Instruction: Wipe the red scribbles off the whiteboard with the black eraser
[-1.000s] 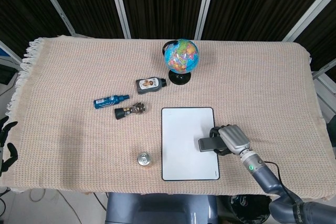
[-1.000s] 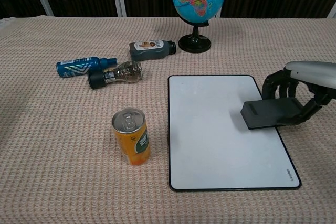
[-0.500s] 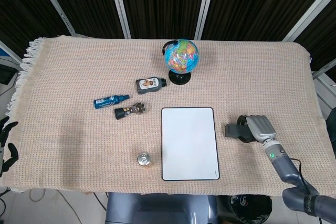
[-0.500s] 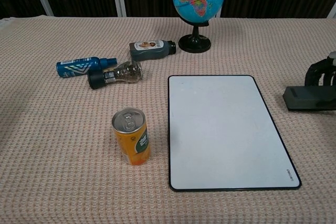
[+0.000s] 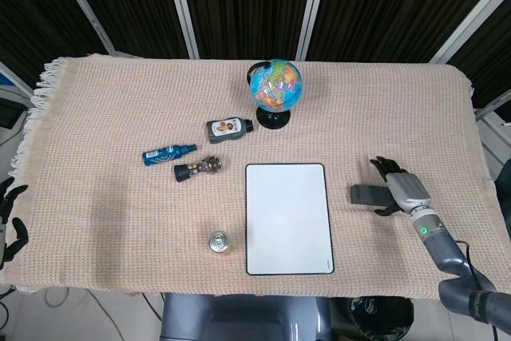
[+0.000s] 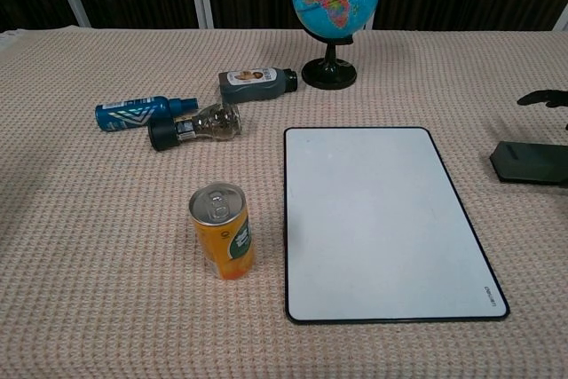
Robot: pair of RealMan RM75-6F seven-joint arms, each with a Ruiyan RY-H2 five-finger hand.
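Whiteboard (image 5: 287, 217) looks clean — eraser (image 5: 368, 195) parked beside it, right hand (image 5: 402, 190) fingers apart, letting go.

Right robot hand (image 5: 402, 188) fingers spread, palm down.

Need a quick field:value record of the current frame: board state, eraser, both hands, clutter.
whiteboard: flat on the cloth, no red marks visible
black eraser: on the cloth, right of the whiteboard, off it
right robot hand: fingers spread, at the eraser's right end, not gripping
left robot hand: at the table's left edge, holding nothing
clutter: globe, orange can, three bottles lying down
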